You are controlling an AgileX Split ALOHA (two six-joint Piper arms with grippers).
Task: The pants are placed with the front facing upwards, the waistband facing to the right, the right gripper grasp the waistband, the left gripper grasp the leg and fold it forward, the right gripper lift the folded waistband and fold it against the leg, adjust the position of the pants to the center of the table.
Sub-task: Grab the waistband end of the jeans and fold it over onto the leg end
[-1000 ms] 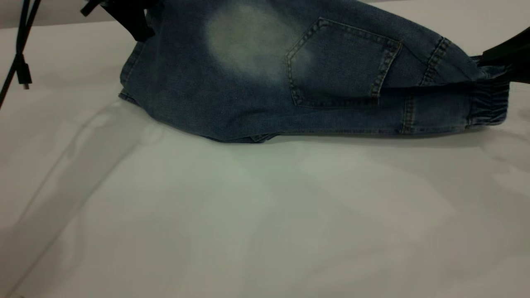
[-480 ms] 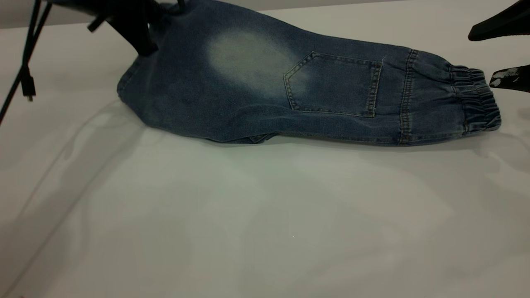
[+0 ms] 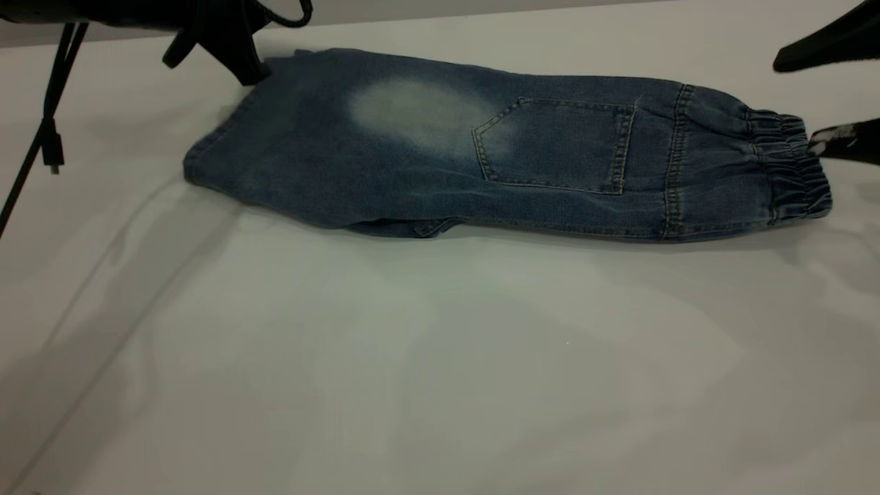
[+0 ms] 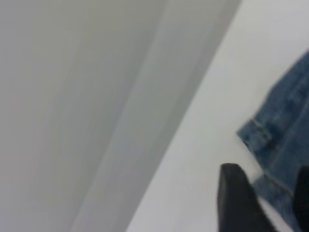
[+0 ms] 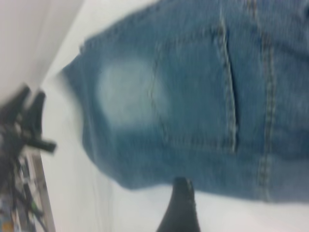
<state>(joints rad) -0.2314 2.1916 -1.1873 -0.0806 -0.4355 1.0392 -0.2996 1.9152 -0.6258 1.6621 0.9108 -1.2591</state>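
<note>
Exterior view: the pants, folded lengthwise with the patch pocket up, lie flat toward the far side of the table, waistband at the right. We see our right gripper just beside that band, jaws spread and empty; our left gripper touches the far leg hem, grip not discernible.

Left wrist view: a black fingertip sits beside the denim hem.

Right wrist view: one finger hovers off the denim's edge.

We judge the denim soft, limp and moderately heavy; the thick elastic band offers the firmest hold.
</note>
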